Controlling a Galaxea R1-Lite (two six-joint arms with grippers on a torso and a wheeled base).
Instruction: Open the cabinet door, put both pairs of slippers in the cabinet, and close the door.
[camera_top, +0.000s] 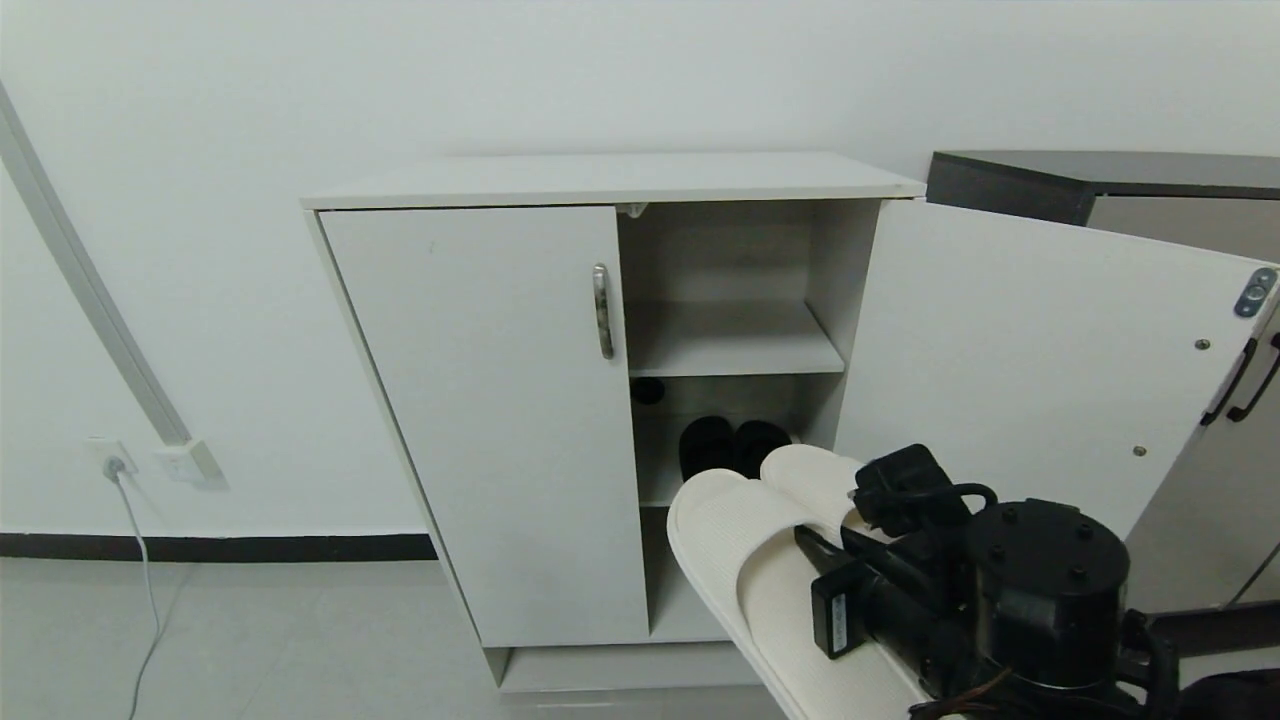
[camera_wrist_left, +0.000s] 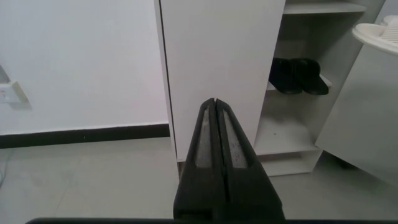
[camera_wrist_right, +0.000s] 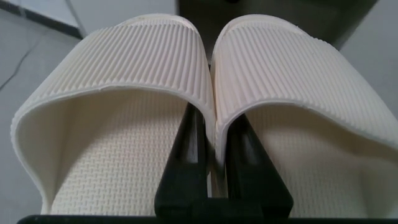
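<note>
Before the white cabinet (camera_top: 480, 400), its right door (camera_top: 1020, 350) hanging open, the right gripper (camera_wrist_right: 213, 134) is clamping the touching inner walls of the white slippers (camera_top: 740, 560), holding them just outside the opening and screening part of the lower shelves. The black slippers (camera_top: 730, 445) are sitting on the middle shelf. The left gripper (camera_wrist_left: 214, 121) is hanging low, jaws together, empty. A dark round object (camera_top: 648, 390) above them is proving hard to identify. A wall socket (camera_top: 110, 462) is sitting well to the left. The wrist label is showing too small to read.
</note>
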